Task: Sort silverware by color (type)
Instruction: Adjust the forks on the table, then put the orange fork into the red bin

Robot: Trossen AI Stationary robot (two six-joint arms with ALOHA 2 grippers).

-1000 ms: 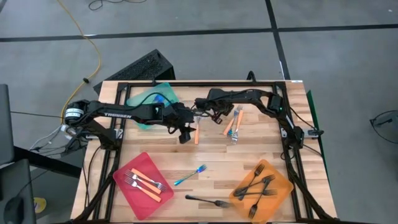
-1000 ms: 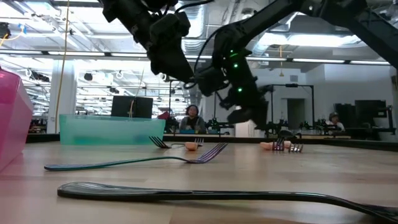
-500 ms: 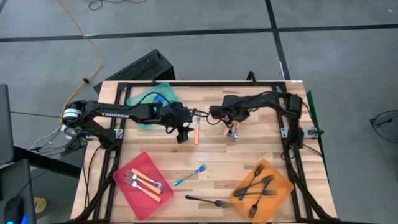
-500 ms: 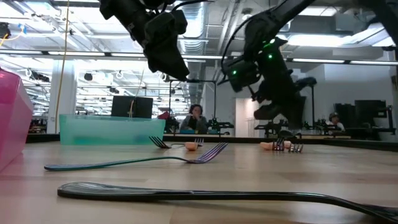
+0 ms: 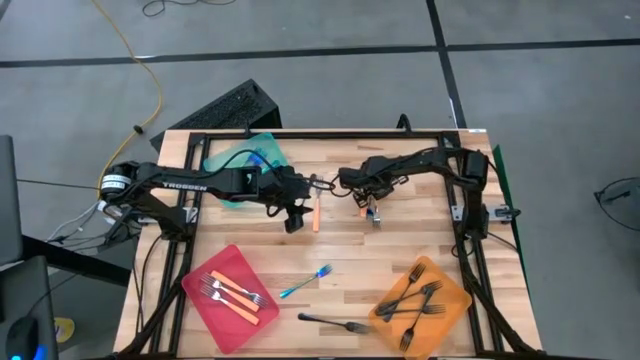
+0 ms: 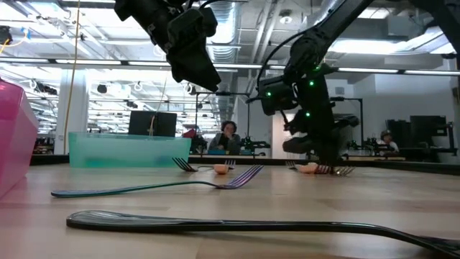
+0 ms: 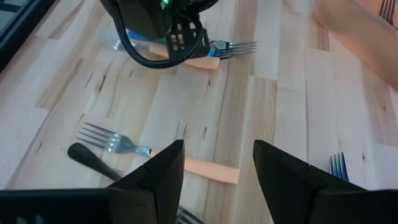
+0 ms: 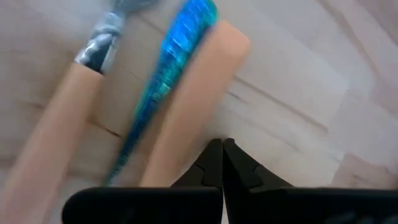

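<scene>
My left gripper [image 5: 296, 216] [image 7: 214, 149] is open and hangs well above the table, over an orange-handled fork [image 5: 316, 214] [image 7: 208, 169] lying flat on the wood. My right gripper [image 5: 371, 207] [image 8: 222, 146] is shut and down at a small pile of forks [image 5: 377, 213] [image 6: 323, 169]. In that pile a blue handle [image 8: 168, 81] lies between two orange handles [image 8: 186, 118]. A blue fork [image 5: 305, 282] and a black fork [image 5: 335, 323] lie loose near the table's near edge. My right gripper's shut fingertips [image 8: 214, 158] come from above to the edge of one orange handle [image 8: 193, 130] in the pile, which lies flat on the table. I cannot tell whether they touch it.
A teal tray [image 5: 232, 160] at the far left holds a blue fork. A red tray [image 5: 215, 300] at the near left holds orange-handled forks. An orange tray [image 5: 445, 305] at the near right holds several black forks. Bare wood lies in the table's middle.
My right gripper has come down onto the fork pile. My left gripper has kept still above the orange-handled fork.
</scene>
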